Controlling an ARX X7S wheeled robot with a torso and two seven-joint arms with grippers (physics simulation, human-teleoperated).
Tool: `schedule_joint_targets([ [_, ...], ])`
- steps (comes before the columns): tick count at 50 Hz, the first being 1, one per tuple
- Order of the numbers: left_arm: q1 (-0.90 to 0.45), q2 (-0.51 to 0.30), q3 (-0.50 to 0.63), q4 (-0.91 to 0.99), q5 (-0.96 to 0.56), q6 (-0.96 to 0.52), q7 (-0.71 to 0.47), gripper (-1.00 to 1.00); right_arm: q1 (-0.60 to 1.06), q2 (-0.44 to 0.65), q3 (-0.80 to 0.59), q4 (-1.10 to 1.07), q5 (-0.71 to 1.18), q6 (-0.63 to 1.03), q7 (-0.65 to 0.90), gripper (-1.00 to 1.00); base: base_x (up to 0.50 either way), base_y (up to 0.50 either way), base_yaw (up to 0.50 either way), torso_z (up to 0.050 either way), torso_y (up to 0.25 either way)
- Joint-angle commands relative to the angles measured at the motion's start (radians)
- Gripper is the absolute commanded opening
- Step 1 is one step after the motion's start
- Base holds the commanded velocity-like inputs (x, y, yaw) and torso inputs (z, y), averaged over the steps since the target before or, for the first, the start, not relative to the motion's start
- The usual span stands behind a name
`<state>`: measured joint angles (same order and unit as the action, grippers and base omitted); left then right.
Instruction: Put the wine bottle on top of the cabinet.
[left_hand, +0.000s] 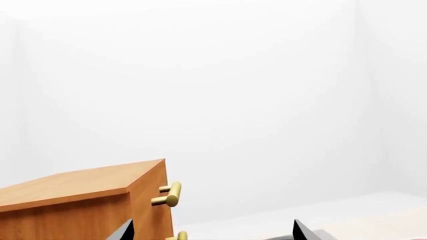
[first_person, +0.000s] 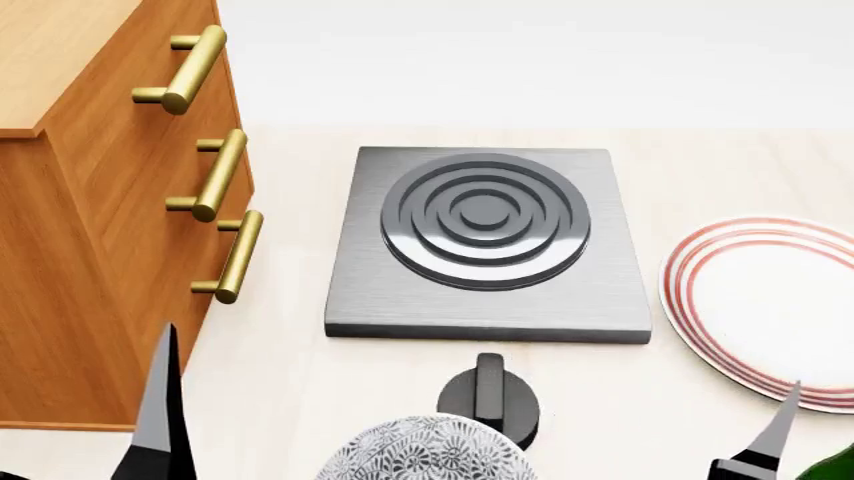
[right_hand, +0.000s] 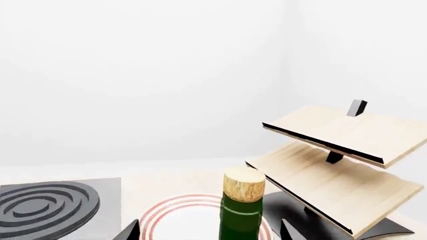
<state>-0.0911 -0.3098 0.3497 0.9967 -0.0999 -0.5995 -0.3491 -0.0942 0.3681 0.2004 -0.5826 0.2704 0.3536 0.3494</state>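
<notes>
Right wrist view shows the wine bottle (right_hand: 241, 212) low in frame, right of centre between the right gripper (right_hand: 210, 231)'s spread fingers, ungrasped; closing too high on the neck risks tipping it onto the plate (right_hand: 180, 215); the cabinet (first_person: 80, 200) stands upper left in head view.

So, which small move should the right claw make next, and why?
Probably it should ease forward and down around the wine bottle, then close. In the right wrist view the corked neck stands upright between the open tips of the right claw, apparently not yet gripped. The cabinet waits at the left.
</notes>
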Motion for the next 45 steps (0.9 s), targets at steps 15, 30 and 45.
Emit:
schedule_joint_targets([
  [15, -0.005, 0.005, -0.011, -0.003, 0.001, 0.004, 0.014, 1.00, 0.014, -0.004, 0.040, 0.045, -0.009, -0.010, -0.019, 1.00, 0.00, 0.00, 0.00, 0.000, 0.000],
  [30, -0.007, -0.002, -0.004, -0.005, -0.004, 0.005, 0.005, 1.00, 0.059, 0.016, 0.033, 0.065, -0.004, 0.017, -0.017, 1.00, 0.00, 0.00, 0.00, 0.000, 0.000],
  [45, -0.008, -0.010, 0.001, -0.006, -0.010, 0.008, -0.004, 1.00, 0.090, 0.027, 0.020, 0.081, -0.005, 0.041, -0.012, 1.00, 0.00, 0.00, 0.00, 0.000, 0.000],
])
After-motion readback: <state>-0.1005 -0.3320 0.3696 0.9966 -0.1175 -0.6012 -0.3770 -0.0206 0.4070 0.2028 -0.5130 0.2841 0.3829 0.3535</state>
